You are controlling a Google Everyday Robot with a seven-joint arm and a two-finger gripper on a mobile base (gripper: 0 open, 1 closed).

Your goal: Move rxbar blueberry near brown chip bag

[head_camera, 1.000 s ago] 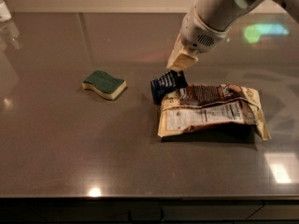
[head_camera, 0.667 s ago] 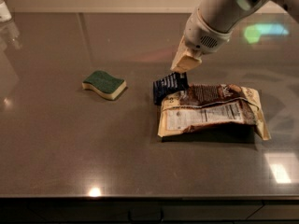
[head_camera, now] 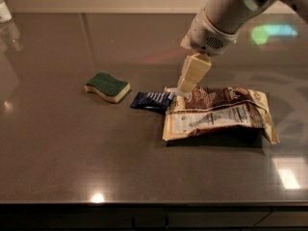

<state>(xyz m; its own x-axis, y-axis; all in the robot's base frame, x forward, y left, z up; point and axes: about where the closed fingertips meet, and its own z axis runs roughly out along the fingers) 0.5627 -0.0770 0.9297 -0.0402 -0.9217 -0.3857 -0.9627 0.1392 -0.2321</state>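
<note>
1. The rxbar blueberry lies flat on the bench, between the green-topped sponge and the brown chip bag. Its right end sits just at the bag's upper-left corner.
2. The gripper hangs low, tilted down from the upper right. Its tip is over the spot where the bar's end meets the bag's corner. It is spread open and does not have hold of the bar's crimped end.
3. Judging by how things lie, the bar is already near the bag, so the step in hand is most likely a clean retreat.
4. Any release should be complete before the arm rises; a half-let-go wrapper would be lifted along with it.
5. The retreat should go straight up rather than sideways. The wrapper looks light and the bench glossy, so a sideways brush could push the bar off towards the sponge.
6. The bag's crinkled corner deserves care: snagging it could drag the bag away from the bar.
</note>
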